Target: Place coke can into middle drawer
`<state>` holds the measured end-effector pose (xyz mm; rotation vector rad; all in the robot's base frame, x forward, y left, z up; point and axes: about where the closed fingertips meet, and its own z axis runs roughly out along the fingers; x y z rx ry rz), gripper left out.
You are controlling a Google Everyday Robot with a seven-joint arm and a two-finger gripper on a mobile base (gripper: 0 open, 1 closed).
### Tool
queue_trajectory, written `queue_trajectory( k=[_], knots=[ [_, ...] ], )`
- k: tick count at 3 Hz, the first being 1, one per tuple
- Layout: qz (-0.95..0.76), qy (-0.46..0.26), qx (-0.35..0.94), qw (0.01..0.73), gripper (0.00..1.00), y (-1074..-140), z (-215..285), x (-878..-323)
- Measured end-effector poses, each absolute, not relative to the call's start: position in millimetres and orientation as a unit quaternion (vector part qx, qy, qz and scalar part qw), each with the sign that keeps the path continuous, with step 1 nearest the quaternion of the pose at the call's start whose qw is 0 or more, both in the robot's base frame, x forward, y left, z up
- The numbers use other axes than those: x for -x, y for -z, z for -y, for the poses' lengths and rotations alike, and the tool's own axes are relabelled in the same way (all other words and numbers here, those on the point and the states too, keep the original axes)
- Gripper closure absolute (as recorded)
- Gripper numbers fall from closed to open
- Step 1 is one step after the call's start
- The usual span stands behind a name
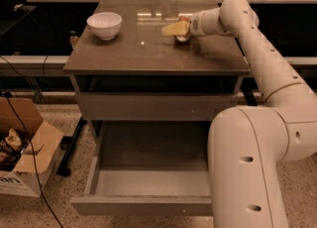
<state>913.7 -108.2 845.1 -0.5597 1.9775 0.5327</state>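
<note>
The coke can (183, 37) stands on the cabinet top (143, 53) at the back right. It is mostly hidden behind my gripper (176, 28); only a bit of red and its silver base show. My gripper is at the can, reaching in from the right at can height. The middle drawer (148, 185) is pulled out wide open below, and its grey floor is bare. It lies low and in front of the cabinet, well below the can.
A white bowl (104, 25) stands on the cabinet top at the back left. A closed grey drawer front (148, 105) is above the open drawer. My arm's big near link (247, 167) covers the drawer's right side. A cardboard box (22, 157) and cables lie on the floor at left.
</note>
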Motion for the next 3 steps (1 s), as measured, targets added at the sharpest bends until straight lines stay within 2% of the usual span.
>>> queue_trajectory(
  k=[2,3],
  knots=[
    [-0.815,-0.201,0.249,0.483,0.64,-854,112,-907],
    [-0.795,-0.198,0.309,0.483,0.96,-879,101,-883]
  ],
)
